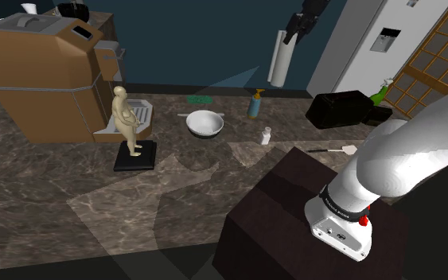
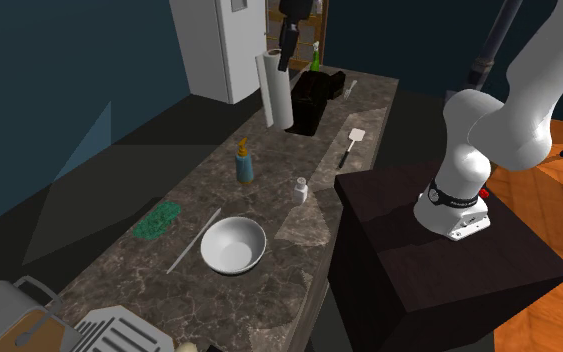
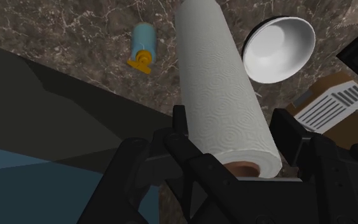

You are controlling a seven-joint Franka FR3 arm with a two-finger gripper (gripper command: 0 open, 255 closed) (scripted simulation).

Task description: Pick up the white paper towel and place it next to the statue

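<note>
The white paper towel roll (image 1: pixel 278 57) hangs high above the marble counter, clasped at its upper end by my black gripper (image 1: pixel 296 32). In the second exterior view the paper towel roll (image 2: pixel 274 90) is held upright under the gripper (image 2: pixel 285 52), above the counter's far end. In the wrist view the fingers (image 3: pixel 182 130) clasp the roll (image 3: pixel 225 95) near its cardboard core. The tan statue (image 1: pixel 125 119) stands on a black base (image 1: pixel 135 157) at the shoulder view's left, far from the roll.
A white bowl (image 1: pixel 204 123), blue spray bottle (image 1: pixel 255 104), small white bottle (image 1: pixel 266 137), green cloth (image 1: pixel 199 99) and white spatula (image 1: pixel 340 148) lie on the counter (image 1: pixel 71 199). A brown coffee machine (image 1: pixel 43 75) stands behind the statue. A black box (image 1: pixel 340 109) sits by the fridge.
</note>
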